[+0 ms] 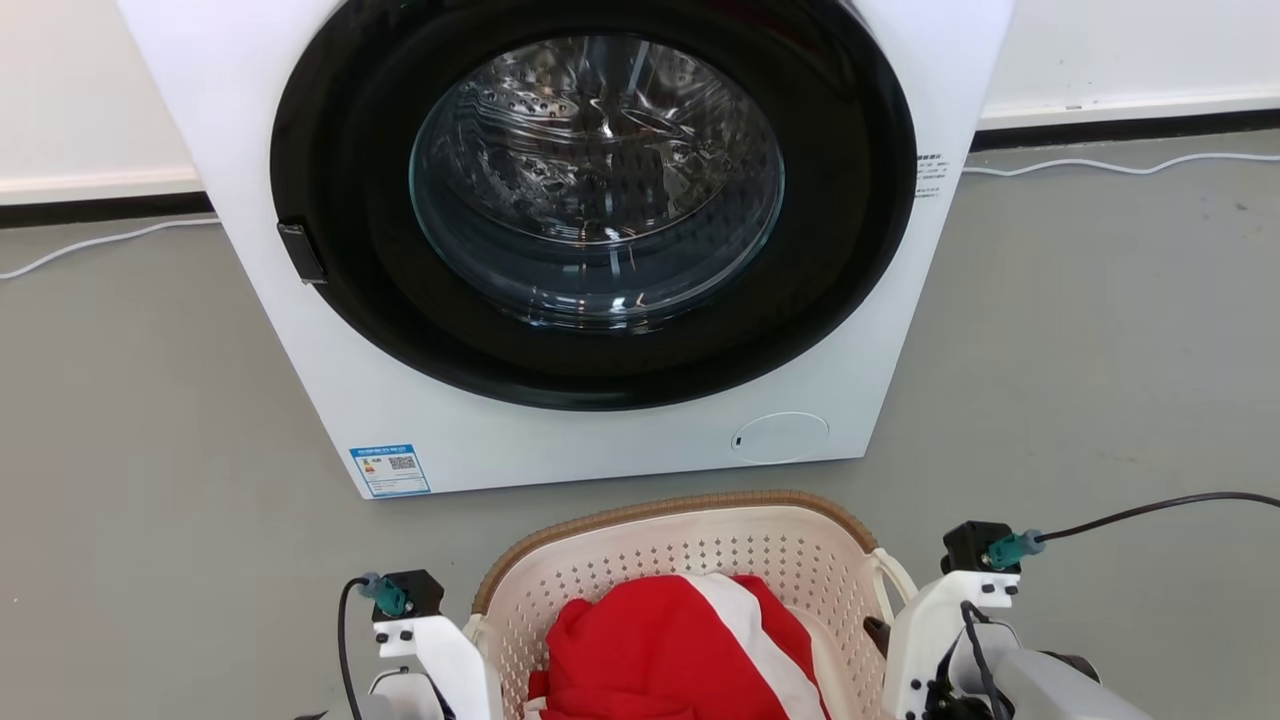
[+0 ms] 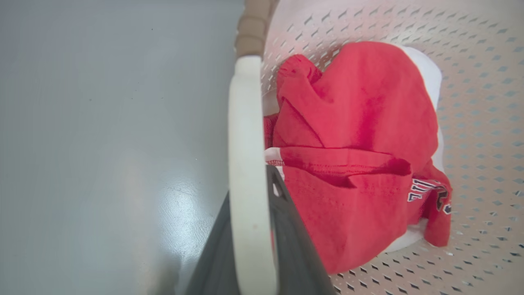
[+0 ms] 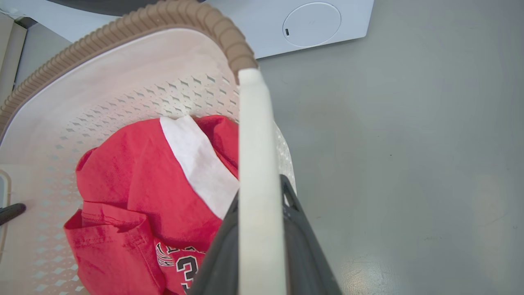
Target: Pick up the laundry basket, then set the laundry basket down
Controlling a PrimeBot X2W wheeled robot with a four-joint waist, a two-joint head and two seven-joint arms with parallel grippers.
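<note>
Washer ahead; laundry basket just before it w/ red garment inside. Left pincer nearly closed on left handle, right pincer likewise on right handle. Grasp done; whether it's off the floor, can't tell. Set-down not yet done.

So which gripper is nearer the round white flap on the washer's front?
Right. The right gripper, gripping one white handle of the cream perforated plastic laundry basket, is nearly in front of the flap; the left gripper grips the opposite handle, farther away.
</note>
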